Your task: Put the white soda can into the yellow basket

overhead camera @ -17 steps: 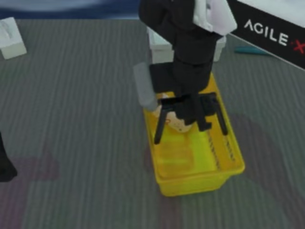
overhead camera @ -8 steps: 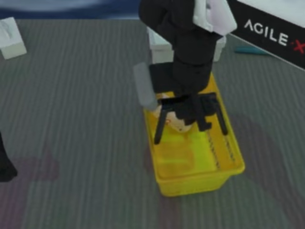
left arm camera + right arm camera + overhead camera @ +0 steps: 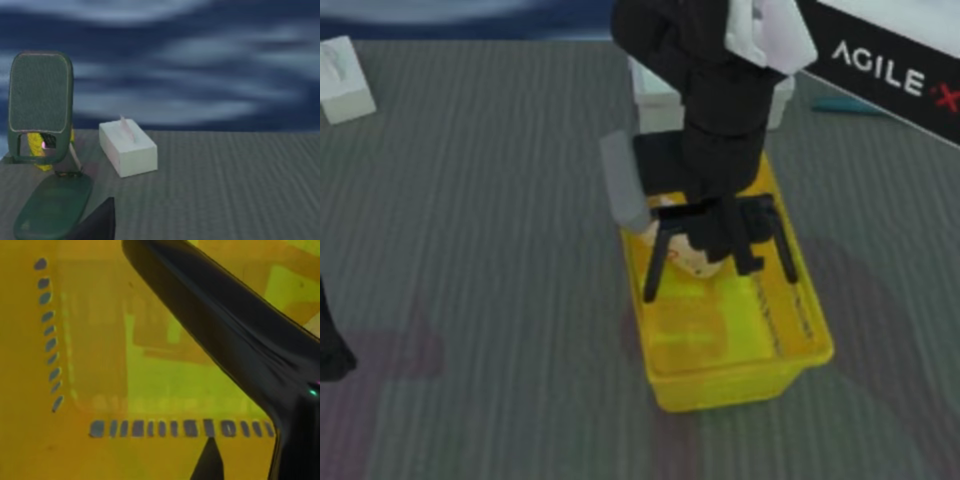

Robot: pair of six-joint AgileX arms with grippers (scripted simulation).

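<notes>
- The white soda can (image 3: 692,258) shows only as a pale patch with a red mark, inside the yellow basket (image 3: 720,385), at the end of it that the arm reaches over; our own arm hides most of it.
- Our right gripper (image 3: 715,250) hangs over the basket just above the can. We cannot tell how wide its fingers are, nor whether they grip the can or have let it go; the right wrist view shows only yellow basket floor, slotted walls and a dark bar we take for a handle.
- The black folding handles (image 3: 662,252) stand up on either side of the gripper. We judge that a lift off the vertical could catch a handle and drag or tip the basket.
- If the can is clamped and we rise, it would come out with us; if released from a height or tilted, it may topple and roll in the basket, which matters little.
- Beyond the basket's arm-side end sits a white-grey bin (image 3: 655,100), largely hidden by the arm; a careless retreat could brush it.
- Our left gripper (image 3: 330,345) is parked far out from the basket, at the table's left edge. A white tissue box (image 3: 345,80) lies well apart from the basket.
</notes>
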